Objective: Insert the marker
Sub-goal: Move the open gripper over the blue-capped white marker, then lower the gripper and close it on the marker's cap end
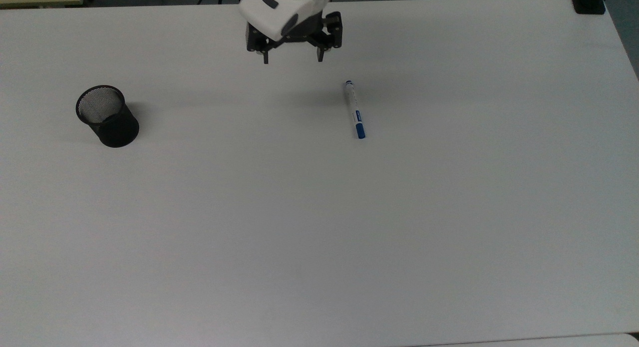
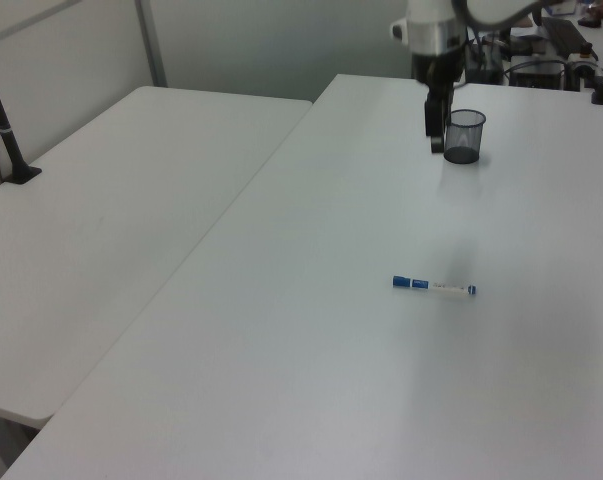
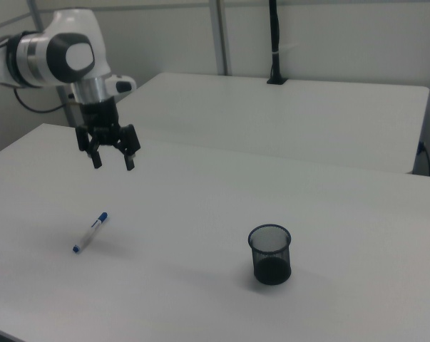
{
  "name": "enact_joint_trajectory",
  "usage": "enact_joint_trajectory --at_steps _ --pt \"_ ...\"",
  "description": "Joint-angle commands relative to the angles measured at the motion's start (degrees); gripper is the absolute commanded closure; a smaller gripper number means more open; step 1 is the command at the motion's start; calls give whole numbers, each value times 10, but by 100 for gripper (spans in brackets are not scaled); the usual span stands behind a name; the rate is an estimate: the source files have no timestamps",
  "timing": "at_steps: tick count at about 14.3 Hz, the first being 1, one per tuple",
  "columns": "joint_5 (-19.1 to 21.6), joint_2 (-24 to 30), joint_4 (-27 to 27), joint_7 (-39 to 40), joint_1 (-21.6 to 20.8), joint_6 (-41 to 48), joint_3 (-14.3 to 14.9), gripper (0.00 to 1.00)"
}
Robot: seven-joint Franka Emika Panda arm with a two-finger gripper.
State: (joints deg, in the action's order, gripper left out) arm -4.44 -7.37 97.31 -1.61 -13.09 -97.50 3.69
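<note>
Marker (image 1: pixel 355 110) lies flat on white table (image 1: pixel 319 237), top view; blue cap toward the top view's bottom. Gripper (image 1: pixel 293 58) hangs above the table up and to the top view's left of it, fingers spread wide, holding nothing. Black mesh cup (image 1: pixel 107 116) upright, well apart.

Left view: marker (image 2: pixel 434 286) flat, gripper (image 2: pixel 436 135) beside cup (image 2: pixel 464 136).

Right view: gripper (image 3: pixel 113 161) wide open above marker (image 3: pixel 90 232); cup (image 3: pixel 271 254) well apart.
</note>
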Motion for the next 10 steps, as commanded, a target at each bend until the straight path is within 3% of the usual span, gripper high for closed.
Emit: enact_joint_trajectory --at_steps 1,4,10 --pt "3 -38 16 0 -8 -19 -31 0" --pt "10 -74 21 -4 -12 -51 -51 0" --pt "28 -125 38 -54 -43 -118 -50 0"
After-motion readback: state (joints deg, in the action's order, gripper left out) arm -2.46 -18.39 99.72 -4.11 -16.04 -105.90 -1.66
